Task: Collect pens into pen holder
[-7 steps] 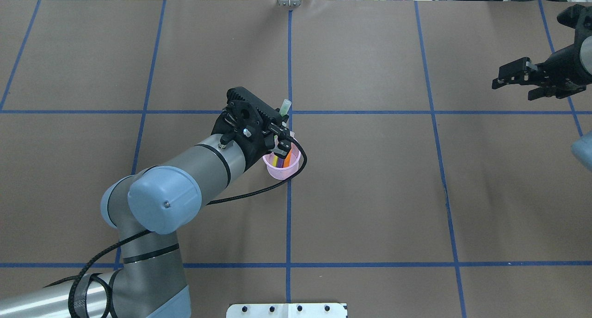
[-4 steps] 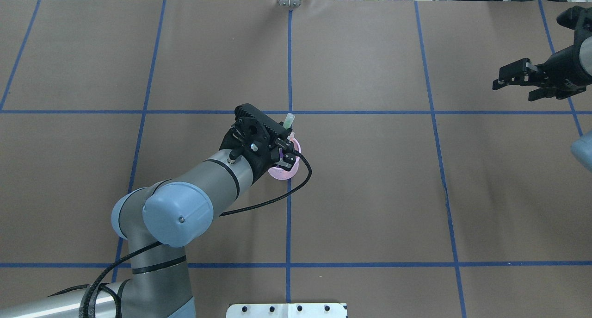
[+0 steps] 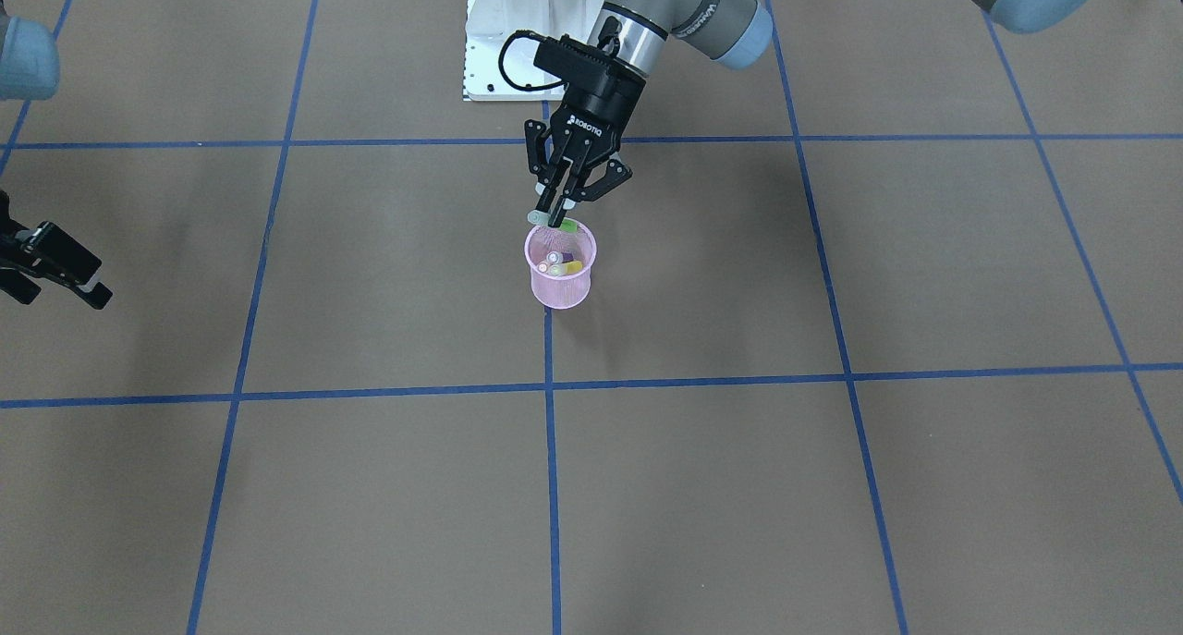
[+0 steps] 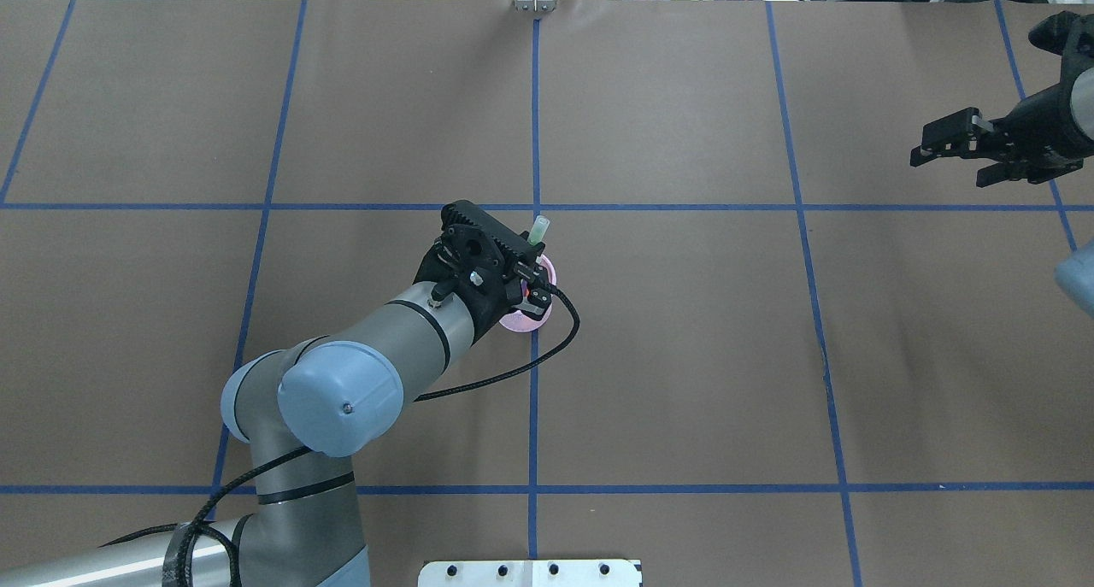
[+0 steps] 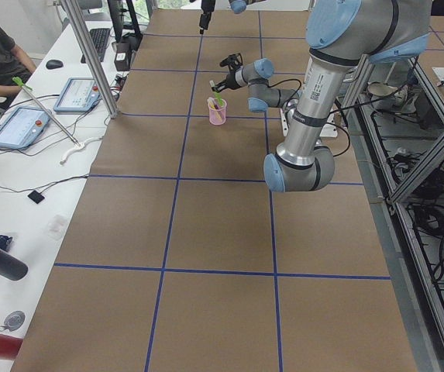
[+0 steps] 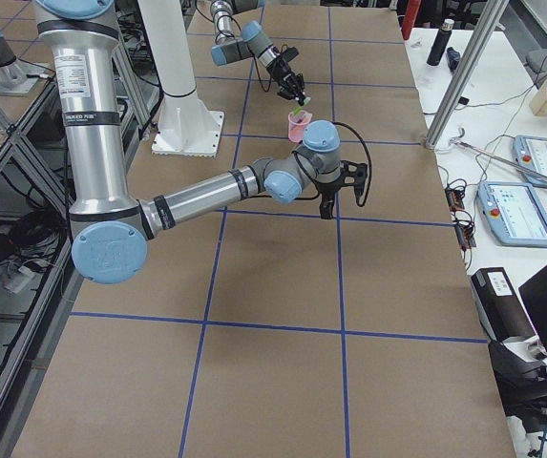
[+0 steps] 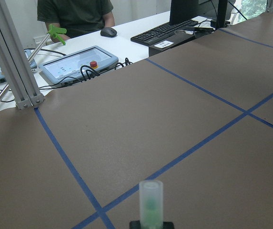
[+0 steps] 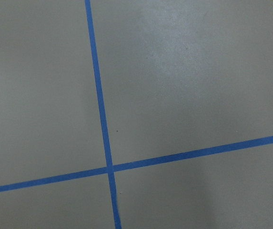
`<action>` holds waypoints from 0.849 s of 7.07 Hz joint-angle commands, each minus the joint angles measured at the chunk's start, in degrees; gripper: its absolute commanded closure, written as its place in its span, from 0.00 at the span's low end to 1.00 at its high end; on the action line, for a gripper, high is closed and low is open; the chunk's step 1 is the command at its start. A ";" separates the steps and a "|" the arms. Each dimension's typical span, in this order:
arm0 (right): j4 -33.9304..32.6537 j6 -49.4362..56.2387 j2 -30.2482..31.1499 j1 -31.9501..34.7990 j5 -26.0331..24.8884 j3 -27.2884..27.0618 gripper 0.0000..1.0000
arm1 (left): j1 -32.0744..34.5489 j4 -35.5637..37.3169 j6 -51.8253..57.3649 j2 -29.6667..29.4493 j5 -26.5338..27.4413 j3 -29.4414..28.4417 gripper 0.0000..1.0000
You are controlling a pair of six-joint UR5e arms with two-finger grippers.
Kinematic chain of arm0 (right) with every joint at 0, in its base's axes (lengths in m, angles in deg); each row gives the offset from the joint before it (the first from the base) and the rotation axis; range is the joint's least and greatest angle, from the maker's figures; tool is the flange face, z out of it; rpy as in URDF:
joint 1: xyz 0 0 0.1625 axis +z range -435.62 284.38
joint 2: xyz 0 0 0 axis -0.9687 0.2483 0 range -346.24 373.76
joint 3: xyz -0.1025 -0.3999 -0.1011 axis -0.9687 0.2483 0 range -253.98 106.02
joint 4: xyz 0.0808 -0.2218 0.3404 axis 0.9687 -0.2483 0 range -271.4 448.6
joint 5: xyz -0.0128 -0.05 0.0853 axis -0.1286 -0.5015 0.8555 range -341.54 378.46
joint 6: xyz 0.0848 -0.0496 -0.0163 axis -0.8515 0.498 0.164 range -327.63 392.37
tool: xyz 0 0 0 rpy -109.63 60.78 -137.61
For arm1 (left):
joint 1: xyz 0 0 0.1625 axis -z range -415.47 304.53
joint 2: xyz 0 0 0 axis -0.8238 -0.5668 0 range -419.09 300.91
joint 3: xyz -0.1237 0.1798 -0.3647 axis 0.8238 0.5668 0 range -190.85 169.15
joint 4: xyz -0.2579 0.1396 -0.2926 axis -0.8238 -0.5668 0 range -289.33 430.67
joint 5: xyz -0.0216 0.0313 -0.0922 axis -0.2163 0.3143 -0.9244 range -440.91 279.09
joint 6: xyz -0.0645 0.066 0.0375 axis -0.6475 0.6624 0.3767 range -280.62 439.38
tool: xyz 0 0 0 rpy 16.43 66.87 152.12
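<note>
Brown-papered table [image 3: 832, 478]. The left gripper [image 3: 557, 212] was clamped on the green pen [image 3: 567, 224] over the cup [image 3: 560, 284]. Best to stand it upright, centre it inside the rim, then release low.

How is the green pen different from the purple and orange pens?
The green pen is pinched in the left gripper at the pen holder's rim. The purple pen and orange pen sit inside it, held by nothing. The green pen leans out high above the rim, while the other two sit lower. Their colours differ too. All three have pale cap ends.
</note>
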 commanded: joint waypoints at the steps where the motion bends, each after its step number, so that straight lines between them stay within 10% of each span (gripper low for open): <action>1: 0.07 -0.02 -0.07 0.00 0.00 -0.08 0.02 | 0.00 0.09 0.40 -0.05 -0.01 -0.17 0.32; 2: 0.07 -0.11 -0.07 0.00 0.00 -0.25 0.02 | 0.26 0.09 0.31 -0.40 -0.09 0.70 0.12; 6: -0.02 0.06 0.89 0.00 -3.33 -0.26 0.01 | 4.36 0.96 0.31 16.85 -4.89 13.68 0.14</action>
